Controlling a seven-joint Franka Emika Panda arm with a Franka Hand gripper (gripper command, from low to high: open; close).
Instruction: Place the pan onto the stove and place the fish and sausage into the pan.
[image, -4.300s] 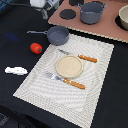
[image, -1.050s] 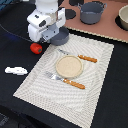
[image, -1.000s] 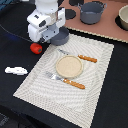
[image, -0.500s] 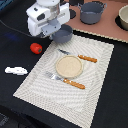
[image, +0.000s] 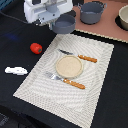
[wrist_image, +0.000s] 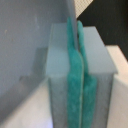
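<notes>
A: Exterior view first, biggest things down. The stove (image: 107, 27) runs along the upper right of the frame, with the larger grey pot (image: 92, 12) sitting on it. The pale placemat (image: 97, 75) fills the centre, carrying a tan plate (image: 69, 66), a knife (image: 80, 56) and a fork (image: 66, 80).

B: And the pan?

A: The pan (image: 65, 23) is at upper centre, off the table by the look of it, hanging under the gripper (image: 52, 21) near the stove's near edge. I can't make out the handle there. In the wrist view the green pads (wrist_image: 76, 75) are pressed nearly together with only a thin seam between, so I judge they pinch the thin metal rim, though the rim itself isn't distinct.

B: How will it carry?

A: Stiff and light, I'd guess, but held at the rim the bowl could swing or twist. Slow moves suit it.

B: The food?

A: The sausage (image: 36, 48) lies at middle left on the dark table (image: 15, 35), and the fish (image: 16, 71) below it, further left. Both small; the sausage may roll, the flat fish needs a pinch across its narrow width.
</notes>
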